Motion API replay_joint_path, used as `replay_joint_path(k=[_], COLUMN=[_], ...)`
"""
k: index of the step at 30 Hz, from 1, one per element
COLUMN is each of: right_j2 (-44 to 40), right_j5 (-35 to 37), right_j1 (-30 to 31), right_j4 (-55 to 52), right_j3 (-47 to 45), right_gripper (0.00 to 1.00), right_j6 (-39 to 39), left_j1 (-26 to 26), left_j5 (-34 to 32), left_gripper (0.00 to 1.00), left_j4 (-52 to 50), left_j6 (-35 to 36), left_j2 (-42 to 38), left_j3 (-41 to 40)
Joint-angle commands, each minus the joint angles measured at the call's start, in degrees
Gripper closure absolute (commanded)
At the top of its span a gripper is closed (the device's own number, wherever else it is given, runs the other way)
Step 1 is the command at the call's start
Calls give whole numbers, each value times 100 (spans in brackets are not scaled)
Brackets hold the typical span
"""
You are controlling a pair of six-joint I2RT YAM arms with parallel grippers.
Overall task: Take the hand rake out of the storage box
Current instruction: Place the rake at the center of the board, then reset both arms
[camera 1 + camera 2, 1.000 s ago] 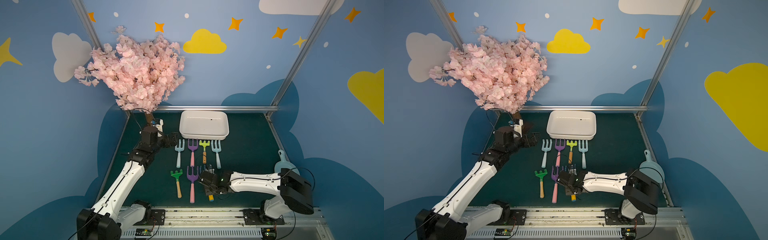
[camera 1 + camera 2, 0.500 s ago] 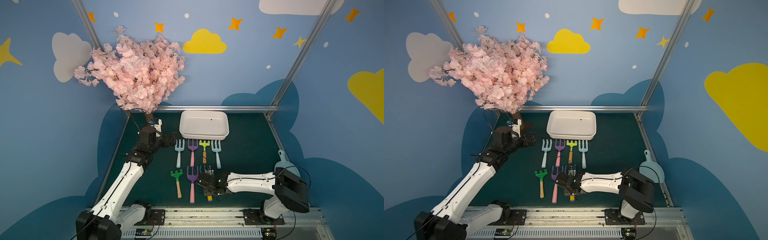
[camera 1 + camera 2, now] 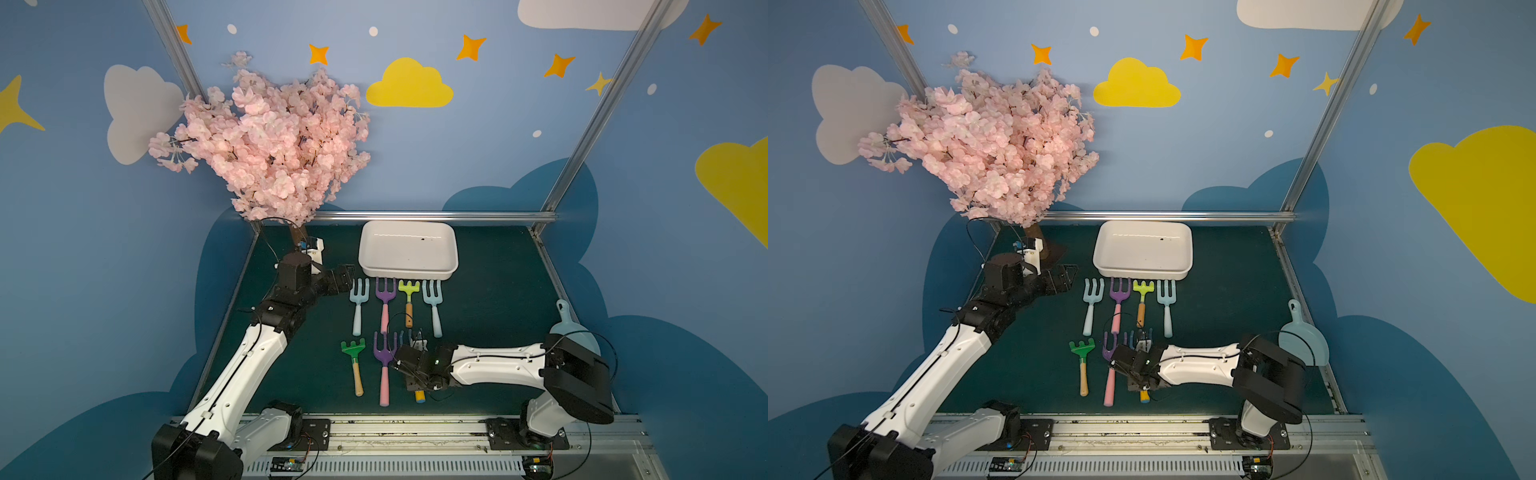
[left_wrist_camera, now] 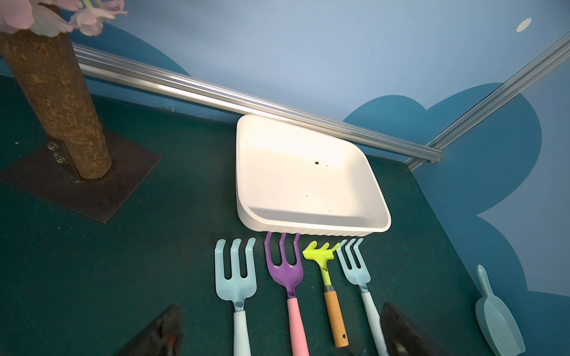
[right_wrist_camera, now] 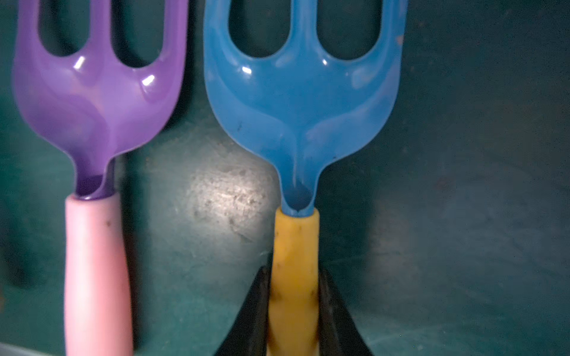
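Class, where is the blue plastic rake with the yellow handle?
Near row, rightmost: the blue plastic yellow-handled rake lies beside the purple pink-handled rake, its handle between the right gripper's fingers in the right wrist view.

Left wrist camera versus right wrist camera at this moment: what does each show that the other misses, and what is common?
Only the left wrist view: the white storage box holding no rake, the tree trunk, a row of four rakes before the box, and the pale blue scoop. Only the right wrist view: the right claw closed on the yellow handle of the blue hand rake, lying beside the near-row purple rake. Both: the dark green tabletop.
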Motion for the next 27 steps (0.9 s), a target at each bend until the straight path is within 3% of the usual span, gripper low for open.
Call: replay_joint_path(k=[1, 6, 10, 11, 16, 18, 22, 24, 27], right_j2=[-216, -1239, -2308, -2604, -3967, -4451, -4962, -4796, -4298], right_j5=[63, 822, 1482, 1491, 1681, 1862, 1105, 1075, 626], right_j1=[24, -44, -682, -1013, -2916, -3495, -4844, -5385, -6137], right_j4=[224, -19, 222, 470, 1252, 2136, 3689, 4069, 4640], right_j3=[-112, -180, -402, -533, -1034, -1582, -2559, -2848, -3178], right_gripper=[68, 50, 14, 10, 5, 4, 4, 4, 4], right_j6=[-66, -690, -2060, -2459, -4072, -4764, -5595, -5492, -5086], left_j1=[34, 42, 46, 47, 87, 94, 113, 142, 153], left_j5=[28, -502, -1509, -1766, -2748, -2708, -2666, -2806, -2215], left_gripper=[0, 0, 0, 0, 0, 0, 0, 0, 0], left_j4=[-25, -56, 532, 581, -2, 289, 2891, 4090, 4800], left_j6=[48, 97, 210, 327, 630, 615, 1481, 1842, 2613], left_j2=[-89, -294, -1023, -1145, -836, -862, -1109, -860, -49], left_j3=[-49, -174, -1000, -1183, -1363, -1690, -3348, -3932, -4085])
